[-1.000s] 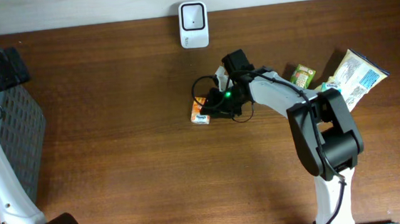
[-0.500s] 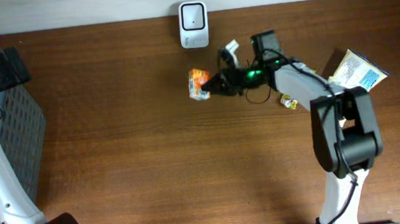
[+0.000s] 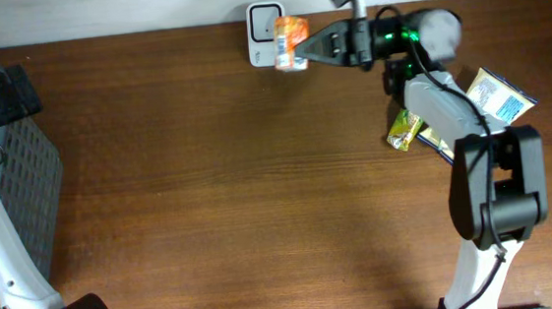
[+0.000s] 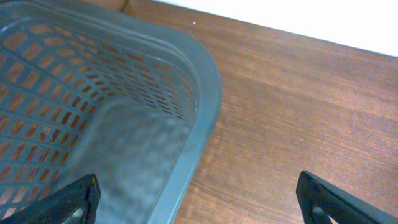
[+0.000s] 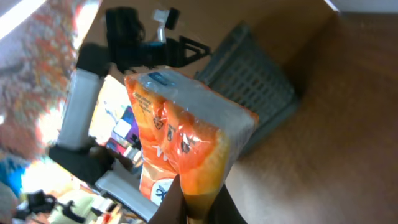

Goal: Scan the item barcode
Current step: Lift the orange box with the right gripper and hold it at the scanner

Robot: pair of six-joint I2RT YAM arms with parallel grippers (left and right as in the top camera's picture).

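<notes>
Presenting step: the right gripper [image 3: 309,45] pinches the orange snack packet [image 3: 291,41], held just beside the white scanner [image 3: 264,22], at its right edge. Which face carries the barcode I cannot tell; next, turn it toward the scanner window.

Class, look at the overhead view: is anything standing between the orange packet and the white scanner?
Nothing visible does. The right gripper holds the orange packet right beside the white scanner, with no other item between them.
</notes>
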